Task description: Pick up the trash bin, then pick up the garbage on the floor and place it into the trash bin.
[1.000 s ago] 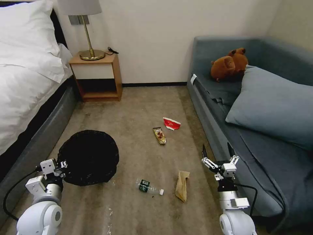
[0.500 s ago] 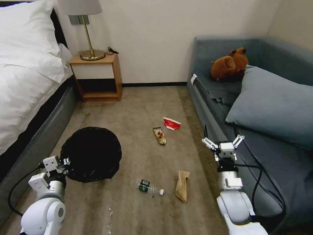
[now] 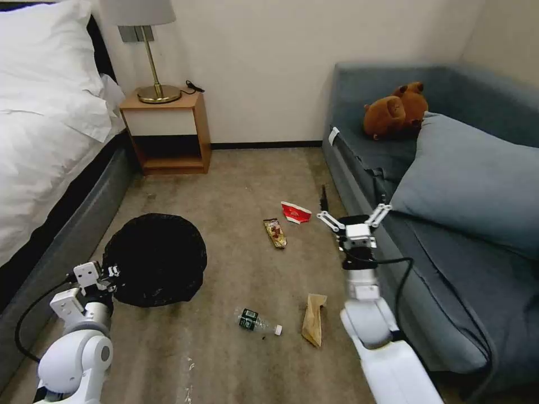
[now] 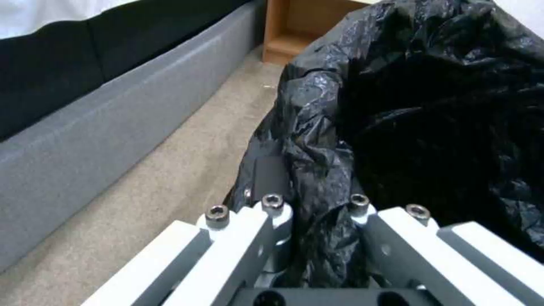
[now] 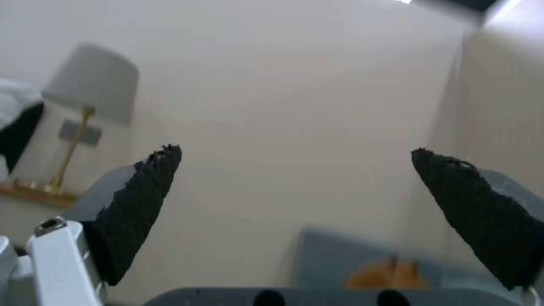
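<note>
Left tool clamped on bag-lined rim of trash bin, bin at floor's left near bed. Right tool spread wide, raised near sofa, right of red-and-white paper cup. Advice: turn fingers down and move left over cup first, pinch cup's flattened edge.

Beige carpet runs centre; white bed left, wooden nightstand with lamp upper left, blue sofa right

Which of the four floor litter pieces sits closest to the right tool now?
The flattened red-and-white paper cup, just to the left of the open right tool. The gold-brown snack wrapper, tan paper bag and clear plastic bottle lie farther off.
</note>
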You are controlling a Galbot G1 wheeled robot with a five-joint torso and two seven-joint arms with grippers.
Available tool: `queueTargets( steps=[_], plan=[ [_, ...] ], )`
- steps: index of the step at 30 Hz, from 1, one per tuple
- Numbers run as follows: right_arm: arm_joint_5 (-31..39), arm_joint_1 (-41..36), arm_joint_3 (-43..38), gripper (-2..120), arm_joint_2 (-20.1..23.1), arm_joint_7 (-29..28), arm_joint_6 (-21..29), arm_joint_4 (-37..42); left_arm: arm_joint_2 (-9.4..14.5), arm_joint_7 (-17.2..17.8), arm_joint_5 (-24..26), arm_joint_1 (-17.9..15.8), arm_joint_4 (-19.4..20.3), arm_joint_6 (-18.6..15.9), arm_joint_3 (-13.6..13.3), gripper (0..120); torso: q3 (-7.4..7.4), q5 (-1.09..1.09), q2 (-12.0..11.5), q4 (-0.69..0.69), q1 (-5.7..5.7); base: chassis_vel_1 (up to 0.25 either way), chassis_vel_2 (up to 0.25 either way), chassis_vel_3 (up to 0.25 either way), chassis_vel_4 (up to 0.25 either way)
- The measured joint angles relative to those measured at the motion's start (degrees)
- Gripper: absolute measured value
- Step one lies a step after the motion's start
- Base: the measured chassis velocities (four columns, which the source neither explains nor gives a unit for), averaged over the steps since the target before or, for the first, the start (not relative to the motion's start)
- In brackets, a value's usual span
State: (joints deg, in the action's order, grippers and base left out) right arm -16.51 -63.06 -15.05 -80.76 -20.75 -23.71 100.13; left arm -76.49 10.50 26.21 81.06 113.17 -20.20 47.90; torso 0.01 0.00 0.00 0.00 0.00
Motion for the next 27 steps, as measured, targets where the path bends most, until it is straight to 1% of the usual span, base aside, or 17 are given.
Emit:
queueTargets(
  steps=[1,2,3,4,5,6,7,8,9,12,13,15,16,18,19,25,27],
  plan=[
    [5.48,0.77,1.54,100,-0.09,0.46,3.57,-0.32,0.02,-0.14,-0.14,0.0,-0.25,0.01,0.14,4,0.0,0.0,0.0,0.0,0.0,0.0,0.0,0.0,0.0],
    [13.43,1.61,3.12,100,0.03,2.09,8.79,-0.35,0.02,-0.18,-0.26,-0.07,-0.53,0.02,0.28,4,0.0,0.0,0.0,0.0,0.0,0.0,0.0,0.0,0.0],
    [15.45,1.86,3.47,100,0.12,2.47,10.74,-0.29,0.02,-0.18,-0.3,-0.11,-0.6,0.02,0.32,4,0.0,0.0,0.0,0.01,0.0,0.0,0.0,0.0,0.0],
    [15.45,1.86,3.47,100,0.12,2.47,10.74,-0.29,0.02,-0.18,-0.3,-0.11,-0.6,0.02,0.32,4,0.0,0.0,0.0,0.01,0.0,0.0,0.0,0.0,0.0],
    [22.49,3.22,4.52,100,0.73,3.32,20.94,0.06,-0.19,-0.17,-0.45,-0.19,-0.77,0.04,0.47,4,-0.01,0.0,0.0,0.01,0.0,0.0,0.0,0.0,0.0],
    [22.49,3.22,4.52,100,0.73,3.32,20.94,0.06,-0.19,-0.17,-0.45,-0.19,-0.77,0.04,0.47,4,-0.01,0.0,0.0,0.01,0.0,0.0,0.0,0.0,0.0],
    [28.2,4.88,5.27,100,1.47,2.93,30.84,0.11,-0.57,-0.17,-0.65,-0.16,-0.79,0.06,0.47,4,0.0,0.0,0.0,0.0,0.0,0.0,0.0,0.0,0.0],
    [31.78,6.11,5.78,100,1.85,1.31,36.86,0.11,-0.9,-0.18,-0.81,-0.02,-0.79,0.11,0.47,4,0.0,0.0,0.0,-0.01,0.0,0.0,0.0,0.0,0.0],
    [31.78,6.11,5.78,100,1.85,1.31,36.86,0.11,-0.9,-0.18,-0.81,-0.02,-0.79,0.11,0.47,4,0.0,0.0,0.0,-0.01,0.0,0.0,0.0,0.0,0.0],
    [41.36,9.13,6.81,100,2.73,-4.44,53.73,0.59,-1.86,-0.24,-1.42,0.4,-0.87,0.36,0.43,4,0.0,0.01,0.0,0.0,0.0,0.0,0.0,0.0,0.0],
    [41.36,9.13,6.81,100,2.73,-4.44,53.73,0.59,-1.86,-0.24,-1.42,0.4,-0.87,0.36,0.43,4,0.0,0.01,0.0,0.0,0.0,0.0,0.0,0.0,0.0],
    [45.57,10.59,6.97,100,3.49,-5.47,64.61,0.98,-2.88,-0.77,-2.12,1.08,-0.8,0.83,0.42,4,0.0,0.0,0.0,0.0,0.0,0.0,0.0,0.0,0.0],
    [45.57,10.59,6.97,100,3.49,-5.47,64.61,0.98,-2.88,-0.77,-2.12,1.08,-0.8,0.83,0.42,4,0.0,0.0,0.0,0.0,0.0,0.0,0.0,0.0,0.0],
    [46.11,11.3,7.72,100,3.86,-5.25,67.13,-0.91,-3.76,-1.17,-2.53,1.86,-0.33,1.06,0.44,4,-0.01,-0.01,0.0,0.0,0.0,0.0,0.0,0.0,0.0],
    [46.11,11.3,7.72,100,3.86,-5.25,67.13,-0.91,-3.76,-1.17,-2.53,1.86,-0.33,1.06,0.44,4,-0.01,-0.01,0.0,0.0,0.0,0.0,0.0,0.0,0.0],
    [44.59,11.55,8.52,100,2.55,-3.92,67.29,-10.0,-4.45,-1.25,-3.18,2.68,0.84,1.15,0.75,4,0.0,0.01,0.0,0.0,0.0,0.0,0.0,0.0,0.0],
    [41.42,11.18,8.11,100,1.96,-0.56,66.97,-14.31,-4.76,-1.21,-3.37,2.9,1.57,1.16,0.77,4,0.0,0.01,0.0,0.0,0.0,0.0,0.0,0.0,0.0]
  ],
)
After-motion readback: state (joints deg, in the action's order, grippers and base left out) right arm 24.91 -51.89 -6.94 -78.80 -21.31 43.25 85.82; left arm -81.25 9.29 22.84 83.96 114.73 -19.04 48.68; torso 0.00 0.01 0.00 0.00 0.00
